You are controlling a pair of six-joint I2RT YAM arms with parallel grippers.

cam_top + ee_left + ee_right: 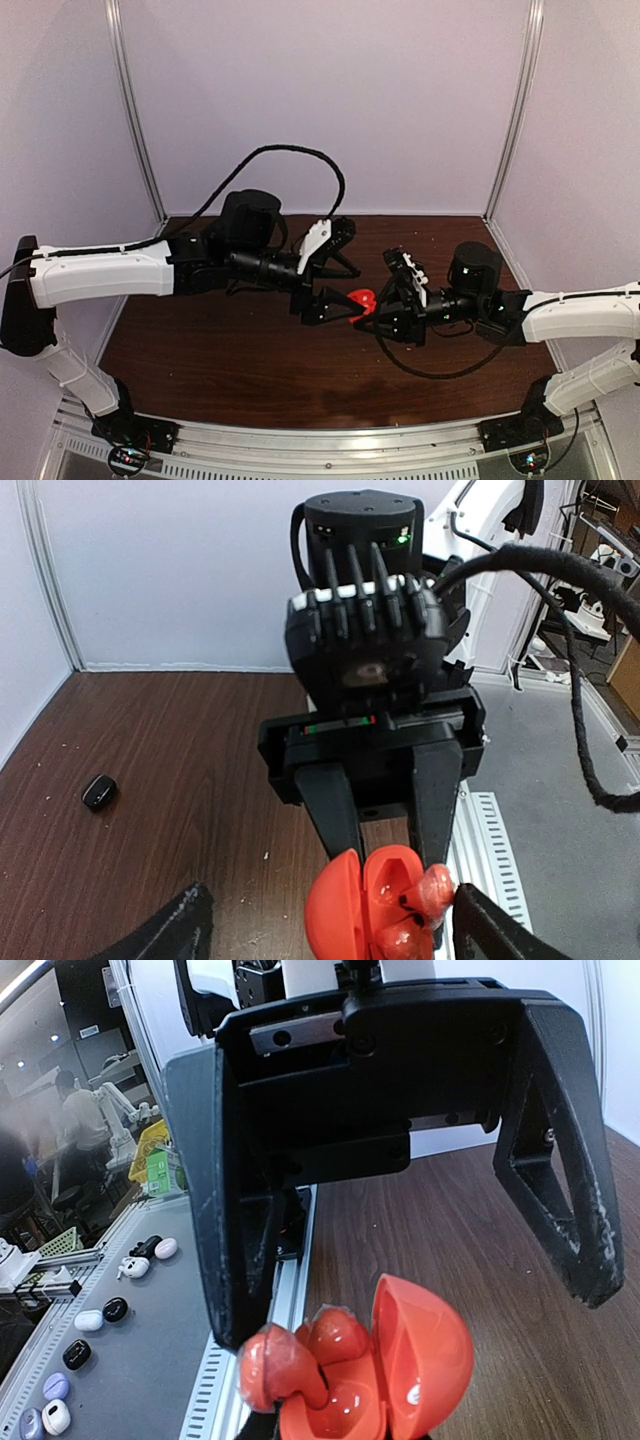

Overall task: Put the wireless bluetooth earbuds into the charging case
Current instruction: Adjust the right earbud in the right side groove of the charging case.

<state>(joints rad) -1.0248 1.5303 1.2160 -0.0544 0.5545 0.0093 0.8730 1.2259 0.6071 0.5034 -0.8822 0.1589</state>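
Where the two arms meet at the middle of the top view, the charging case (364, 299) hangs above the dark wood-grain worktop (220, 350). It sits between the tips of both arms.

(a) The right pincer (390, 852) is pinching the case from both sides. Its two black fingers run down onto the red shell at the bottom centre of the left wrist view.

(b) The case is open. Its domed red lid is swung to one side and the glossy red inner tray is exposed.

(c) The red earbud (268, 1366) sits at the tray's edge in the lower left of the right wrist view. It touches the tip of one finger of the left pincer (348, 291). Whether it is fully seated cannot be told.

(d) The left pincer is spread wide. Its other finger stands well apart at the right of the right wrist view and touches nothing.

(e) A closed black case (98, 793) lies alone on the worktop at the left of the left wrist view, well apart from the red case and both pincers.
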